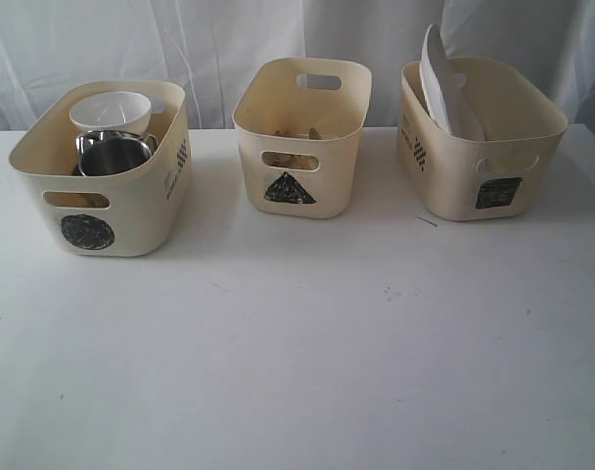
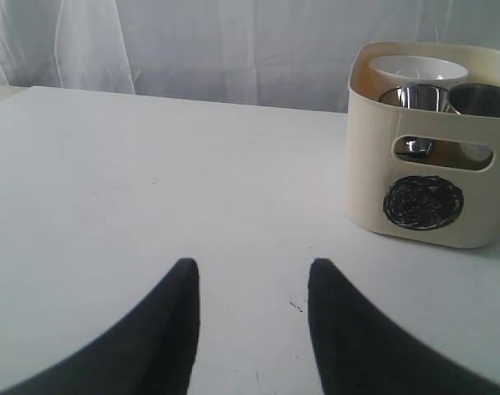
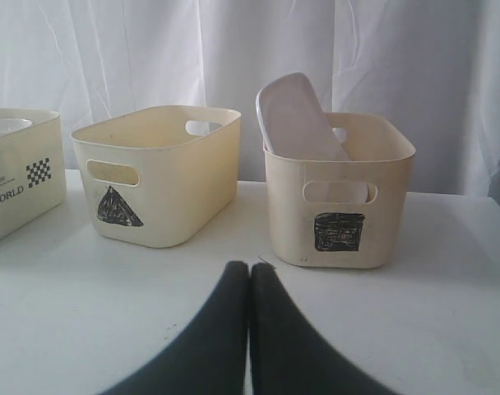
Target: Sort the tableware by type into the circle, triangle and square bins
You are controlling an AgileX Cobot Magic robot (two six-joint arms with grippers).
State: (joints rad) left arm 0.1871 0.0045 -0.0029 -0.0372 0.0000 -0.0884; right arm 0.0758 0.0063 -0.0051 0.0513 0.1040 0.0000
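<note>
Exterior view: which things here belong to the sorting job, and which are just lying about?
Part of the job:
circle bin, white bowl, steel mug, triangle bin, square bin, white plate.

Just there:
white table, curtain, small dark sliver beside the square bin.

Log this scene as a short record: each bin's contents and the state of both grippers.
circle-marked cream plastic tub: white bowl, steel handled mug
triangle-marked cream plastic tub: brownish wooden-looking pieces, unclear
square-marked cream plastic tub: large white plate, tilted on edge
left gripper: open, empty
right gripper: shut, empty
</note>
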